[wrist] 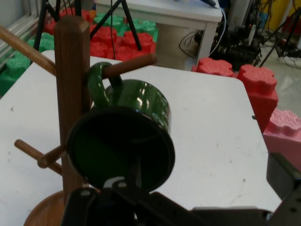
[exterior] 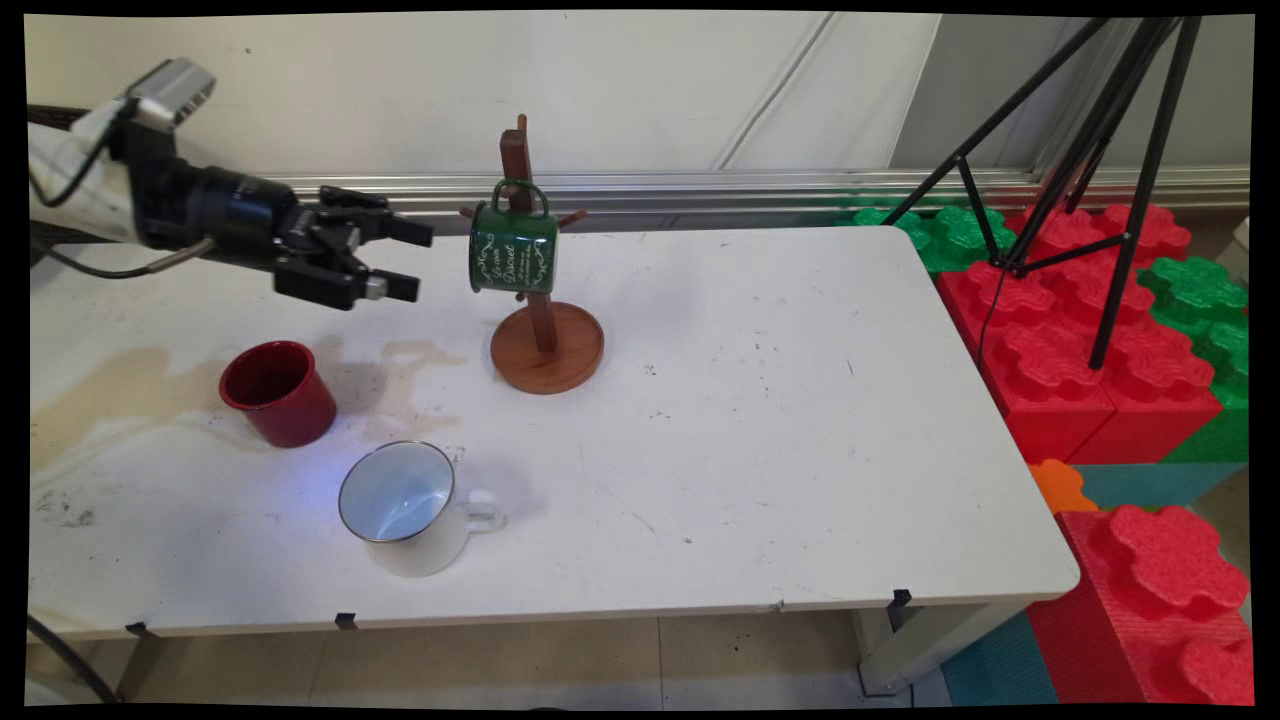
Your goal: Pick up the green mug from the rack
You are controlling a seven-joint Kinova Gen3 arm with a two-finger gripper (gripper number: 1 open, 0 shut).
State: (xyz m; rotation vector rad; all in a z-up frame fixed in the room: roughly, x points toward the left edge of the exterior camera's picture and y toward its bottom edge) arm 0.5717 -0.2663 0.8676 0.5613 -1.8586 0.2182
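Nearest the camera on the table (exterior: pixel 760 480) lies a white mug (exterior: pixel 410 510) with a red cup (exterior: pixel 280 392) just behind it, and beyond them the gripper (exterior: pixel 400 258) hangs in the air, fingers apart and empty, just left of the green mug (exterior: pixel 512 250) hung by its handle on a peg of the wooden rack (exterior: pixel 546 340). Any move here calls for care: the mug swings freely on its peg and the pegs sit close around it. Count: three cups, one rack, one gripper.
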